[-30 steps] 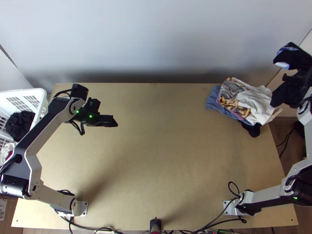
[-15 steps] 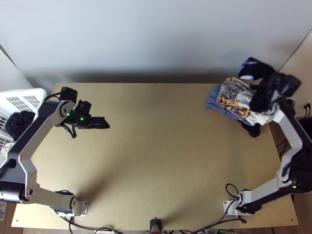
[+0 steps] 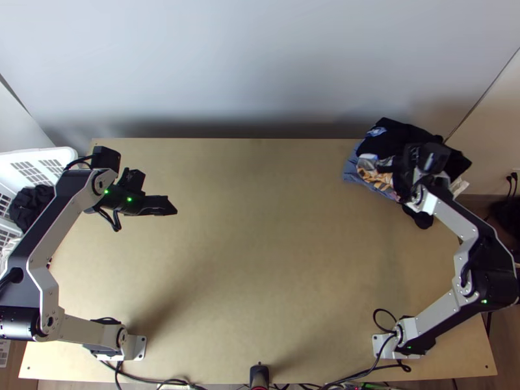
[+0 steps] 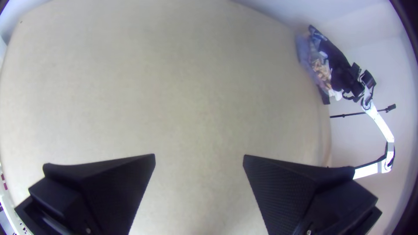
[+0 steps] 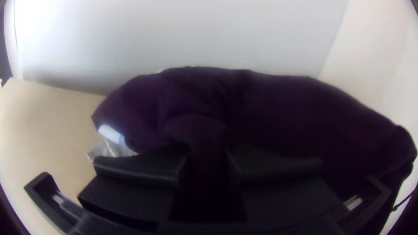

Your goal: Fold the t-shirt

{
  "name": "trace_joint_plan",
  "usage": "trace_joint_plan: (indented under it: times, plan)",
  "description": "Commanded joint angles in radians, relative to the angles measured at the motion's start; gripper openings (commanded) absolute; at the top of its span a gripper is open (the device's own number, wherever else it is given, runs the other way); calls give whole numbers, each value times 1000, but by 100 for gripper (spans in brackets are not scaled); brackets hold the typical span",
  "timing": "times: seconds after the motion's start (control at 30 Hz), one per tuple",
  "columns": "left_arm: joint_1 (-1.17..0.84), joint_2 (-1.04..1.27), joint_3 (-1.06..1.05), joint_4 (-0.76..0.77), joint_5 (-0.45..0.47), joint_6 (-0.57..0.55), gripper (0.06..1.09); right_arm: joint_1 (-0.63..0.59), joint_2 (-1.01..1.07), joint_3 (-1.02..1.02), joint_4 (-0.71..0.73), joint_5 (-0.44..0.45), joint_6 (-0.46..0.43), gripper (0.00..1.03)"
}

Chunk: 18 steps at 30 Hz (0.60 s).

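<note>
A black t-shirt [image 3: 396,138] with a small blue-white print lies bunched over the clothes pile at the table's back right. My right gripper [image 3: 404,174] is over the pile's near side; in the right wrist view the same gripper [image 5: 209,161] is shut on a gathered part of the dark shirt [image 5: 270,100], which bulges out on both sides of the fingers. Over the table's left part hangs my left gripper [image 3: 170,205]. In the left wrist view that gripper [image 4: 199,159] stands open, its two fingers wide apart with bare table between them.
The pile beneath holds a patterned cloth [image 3: 372,174], a blue cloth [image 3: 351,170] and pale fabric. At the left edge stands a white basket [image 3: 55,156] with dark clothing [image 3: 29,205] inside. Cables run along the table's near edge.
My right gripper has swung left from beyond the table's right edge, bringing the black shirt onto the pile. The left arm has shifted slightly left.
</note>
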Motion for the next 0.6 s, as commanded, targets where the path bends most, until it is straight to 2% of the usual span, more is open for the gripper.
trace_joint_plan:
  times: [0.0, 0.07, 0.23, 0.27, 0.47, 0.57]
  plan:
    - [3, -4, -3, -2, 0, 4, 104, 22, 79, -51, 4, 4, -39, 7]
    - [7, -9, -3, -5, 0, 4, 104, 15, 78, -57, 8, 4, -28, 35]
    - [12, -21, -10, -10, -2, 9, 104, -4, 42, -60, 7, 3, 23, 93]
    - [12, -24, -12, -10, -2, 9, 104, -10, 29, -61, 2, 3, 26, 98]
    - [13, -42, -27, -10, 0, 6, 104, -50, -114, -38, -53, -6, 38, 98]
    - [13, -55, -35, -11, 0, 1, 104, -77, -194, 12, -104, -32, 72, 98]
